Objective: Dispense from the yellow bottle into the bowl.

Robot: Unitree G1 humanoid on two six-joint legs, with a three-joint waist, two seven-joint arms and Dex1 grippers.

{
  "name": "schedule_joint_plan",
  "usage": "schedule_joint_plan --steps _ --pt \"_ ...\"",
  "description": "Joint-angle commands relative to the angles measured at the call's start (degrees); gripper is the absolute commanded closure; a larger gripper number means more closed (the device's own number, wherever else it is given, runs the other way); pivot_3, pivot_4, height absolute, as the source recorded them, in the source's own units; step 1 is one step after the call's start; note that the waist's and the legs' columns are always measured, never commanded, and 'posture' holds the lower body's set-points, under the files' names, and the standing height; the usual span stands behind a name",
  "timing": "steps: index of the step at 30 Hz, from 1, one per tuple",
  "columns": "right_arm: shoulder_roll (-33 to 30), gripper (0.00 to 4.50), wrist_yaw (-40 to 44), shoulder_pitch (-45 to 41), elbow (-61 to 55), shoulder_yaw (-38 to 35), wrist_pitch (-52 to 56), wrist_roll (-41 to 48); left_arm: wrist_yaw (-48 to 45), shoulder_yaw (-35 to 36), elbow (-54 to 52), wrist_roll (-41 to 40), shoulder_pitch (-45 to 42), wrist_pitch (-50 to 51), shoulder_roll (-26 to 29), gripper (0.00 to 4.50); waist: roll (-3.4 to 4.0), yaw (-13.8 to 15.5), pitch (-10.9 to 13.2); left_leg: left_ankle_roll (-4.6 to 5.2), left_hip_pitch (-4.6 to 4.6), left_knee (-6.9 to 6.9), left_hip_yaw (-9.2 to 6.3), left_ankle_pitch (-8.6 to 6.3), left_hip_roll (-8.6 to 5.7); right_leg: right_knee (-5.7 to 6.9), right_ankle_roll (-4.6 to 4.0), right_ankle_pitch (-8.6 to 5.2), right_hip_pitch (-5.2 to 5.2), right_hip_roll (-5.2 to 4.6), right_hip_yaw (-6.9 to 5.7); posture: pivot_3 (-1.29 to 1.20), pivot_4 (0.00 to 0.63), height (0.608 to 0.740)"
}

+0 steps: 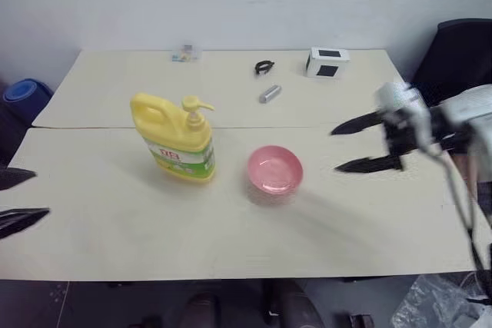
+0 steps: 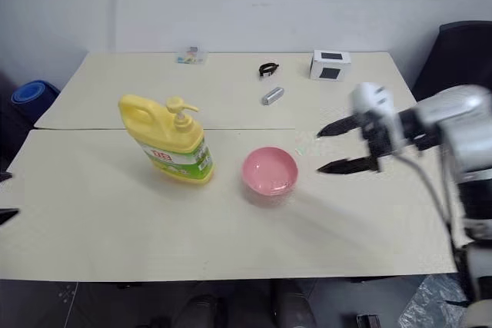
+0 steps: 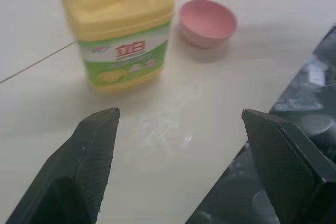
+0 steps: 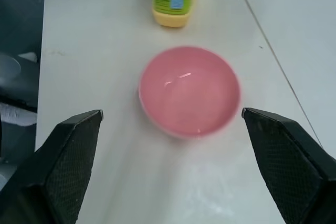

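The left gripper (image 1: 21, 196) is being held at the near left edge of the tabletop (image 1: 154, 243), its fingers (image 3: 97, 145) spread wide with nothing between them; the yellow bottle (image 1: 177, 137) is standing upright well ahead of those fingers, apart from them. The right gripper (image 1: 367, 144) is being held above the right side of the tabletop, its fingers (image 4: 79, 145) also spread wide and empty, with the bowl (image 1: 274, 169) lying ahead of and between the fingertips in the right wrist view, clear of both. The bowl is sitting just beside the bottle, on the side the pump spout is pointing toward, the two not touching. A glossy sheen is being shown on the bowl's inner surface, but whether any liquid is lying there cannot be told. Judging by how things lie, neither the bottle nor the pump is being gripped or pressed at present, so either the dispensing is done or it is yet to begin; the pictures are not settling which. Farther off, a small metal cylinder (image 1: 269, 94), a black band (image 1: 264, 67), a white box (image 1: 327, 62) and a small clear item (image 1: 184, 54) are lying near the far edge.
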Motion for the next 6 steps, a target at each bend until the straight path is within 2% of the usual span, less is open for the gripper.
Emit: schedule_joint_plan --steps 1,3,6 --pt "-7.72 0.02 3.94 0.02 3.12 0.58 1.4 8.57 -2.84 3.85 9.35 3.36 -0.95 -4.18 4.03 0.54 -0.04 -0.01 0.03 0.0 0.0 -0.06 0.08 0.0 -0.01 -0.01 0.0 0.0 -0.05 0.04 0.0 0.0 0.15 0.74" --pt "-8.9 0.02 3.94 -0.27 4.57 1.27 1.04 9.65 -2.55 2.96 12.05 3.83 -2.65 -5.75 5.46 0.54 -0.04 -0.12 0.04 0.0 0.02 -0.12 0.14 0.0 -0.01 -0.05 0.01 0.01 -0.07 0.11 0.0 0.0 0.15 0.74" --pt "-7.37 0.02 3.94 -0.54 5.97 0.84 1.08 8.86 -0.52 -0.43 12.55 3.55 -6.16 -7.73 5.63 0.54 -0.04 -0.58 0.04 0.0 0.06 -0.13 0.28 0.0 0.01 -0.08 0.05 0.03 -0.06 0.1 0.12 0.0 0.15 0.74"
